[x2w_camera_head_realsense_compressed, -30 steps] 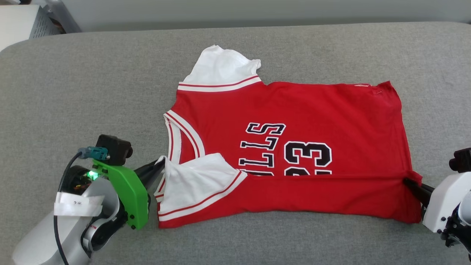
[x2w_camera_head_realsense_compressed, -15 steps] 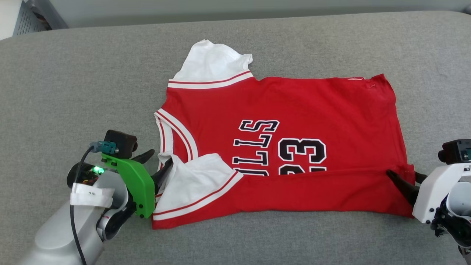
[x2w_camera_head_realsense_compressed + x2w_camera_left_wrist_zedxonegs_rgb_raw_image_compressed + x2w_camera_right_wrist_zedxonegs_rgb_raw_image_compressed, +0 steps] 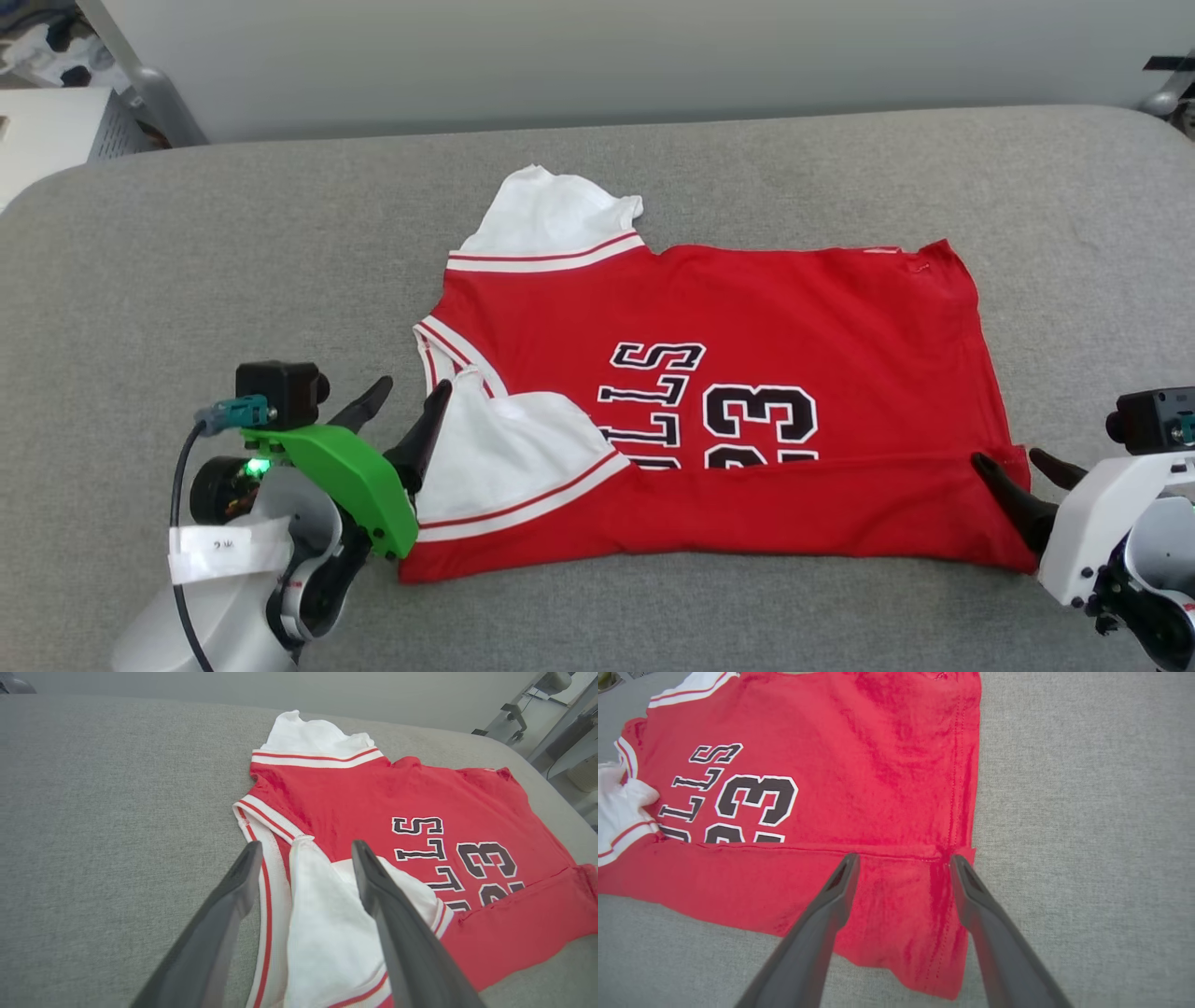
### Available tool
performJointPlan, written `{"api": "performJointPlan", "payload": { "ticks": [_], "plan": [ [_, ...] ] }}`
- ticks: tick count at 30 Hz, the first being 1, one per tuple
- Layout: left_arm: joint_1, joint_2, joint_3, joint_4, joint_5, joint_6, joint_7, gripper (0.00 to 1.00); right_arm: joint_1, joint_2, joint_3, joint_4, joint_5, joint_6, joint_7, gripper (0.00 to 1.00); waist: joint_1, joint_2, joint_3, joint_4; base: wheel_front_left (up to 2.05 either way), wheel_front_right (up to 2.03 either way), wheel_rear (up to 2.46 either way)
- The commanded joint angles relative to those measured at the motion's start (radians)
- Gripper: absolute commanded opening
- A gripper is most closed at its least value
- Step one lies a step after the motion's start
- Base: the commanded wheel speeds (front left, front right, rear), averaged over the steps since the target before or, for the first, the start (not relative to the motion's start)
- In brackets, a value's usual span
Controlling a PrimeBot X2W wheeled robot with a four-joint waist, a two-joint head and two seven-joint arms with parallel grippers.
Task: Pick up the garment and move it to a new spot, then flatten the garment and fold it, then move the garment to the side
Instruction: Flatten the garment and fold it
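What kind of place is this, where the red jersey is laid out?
Probably a robotics lab or test room, not a home: the jersey lies on a broad grey fabric-covered work surface, a bare pale wall runs behind it, and metal equipment stands sit beyond one end.

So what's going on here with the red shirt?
A two-armed robot is folding a red jersey on a grey padded surface. The jersey's near edge is already folded over part of the lettering. The left gripper, open, sits at the white sleeve, and the right gripper, open, at the hem corner.
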Motion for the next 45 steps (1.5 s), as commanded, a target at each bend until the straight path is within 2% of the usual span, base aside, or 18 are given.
{"api": "performJointPlan", "payload": {
  "ticks": [1,9,11,12,16,23,27,32,36,37,38,39,45],
  "plan": [
    [0.032,-0.003,0.011,-0.028,-0.016,0.024,-0.005,1.00,0.026,0.009,-0.019,-0.021,-0.024,-0.001,0.012,1.00,0.0000,0.0000,-0.030,0.007,0.00,0.00,0.00],
    [0.177,0.019,0.040,-0.220,-0.059,0.173,0.026,1.00,0.141,0.093,-0.144,-0.152,-0.121,-0.001,0.129,1.00,0.0000,0.0000,-0.063,0.010,0.00,0.00,0.00],
    [0.206,0.035,0.027,-0.259,-0.053,0.208,0.054,1.00,0.167,0.120,-0.174,-0.186,-0.141,-0.001,0.166,1.00,0.0000,0.0000,-0.063,0.011,0.00,0.00,0.00],
    [0.240,0.056,0.002,-0.307,-0.053,0.256,0.117,1.00,0.202,0.160,-0.210,-0.233,-0.172,-0.001,0.224,1.00,0.0000,0.0000,-0.058,0.010,0.00,0.00,0.00],
    [0.259,0.084,-0.023,-0.343,-0.043,0.310,0.185,1.00,0.221,0.203,-0.238,-0.286,-0.196,-0.001,0.262,1.00,0.0000,0.0000,-0.038,0.003,0.00,0.00,0.00],
    [0.247,0.102,-0.049,-0.335,-0.013,0.368,0.243,1.00,0.220,0.227,-0.245,-0.322,-0.217,-0.001,0.280,1.00,0.0000,0.0000,0.009,-0.019,0.00,0.00,0.00],
    [0.222,0.095,-0.055,-0.273,0.014,0.409,0.249,1.00,0.208,0.227,-0.240,-0.328,-0.217,-0.001,0.276,1.00,0.0000,0.0000,0.051,-0.038,0.00,0.00,0.00],
    [0.207,0.089,-0.059,-0.213,0.029,0.429,0.249,1.00,0.198,0.227,-0.234,-0.324,-0.214,-0.001,0.265,1.00,0.0000,0.0000,0.080,-0.049,0.00,0.00,0.00],
    [0.203,0.084,-0.079,-0.166,0.024,0.422,0.284,1.00,0.192,0.226,-0.234,-0.319,-0.212,-0.001,0.258,1.00,0.0000,0.0000,0.098,-0.052,0.00,0.00,0.00],
    [0.203,0.079,-0.084,-0.157,0.015,0.417,0.298,0.90,0.190,0.225,-0.235,-0.317,-0.212,-0.001,0.257,1.00,0.0000,0.0000,0.101,-0.052,0.00,0.00,0.00],
    [0.205,0.074,-0.087,-0.151,0.006,0.411,0.307,0.36,0.189,0.224,-0.235,-0.315,-0.212,-0.001,0.256,1.00,0.0000,0.0000,0.102,-0.051,0.00,0.00,0.00],
    [0.206,0.069,-0.091,-0.145,-0.003,0.401,0.317,0.00,0.187,0.223,-0.237,-0.313,-0.212,-0.001,0.254,1.00,0.0000,0.0000,0.104,-0.050,0.00,0.00,0.00],
    [0.208,0.051,-0.098,-0.130,-0.023,0.364,0.316,0.00,0.184,0.207,-0.247,-0.297,-0.219,-0.001,0.255,1.00,0.0000,0.0000,0.077,-0.030,0.00,0.00,0.00]
  ]
}}
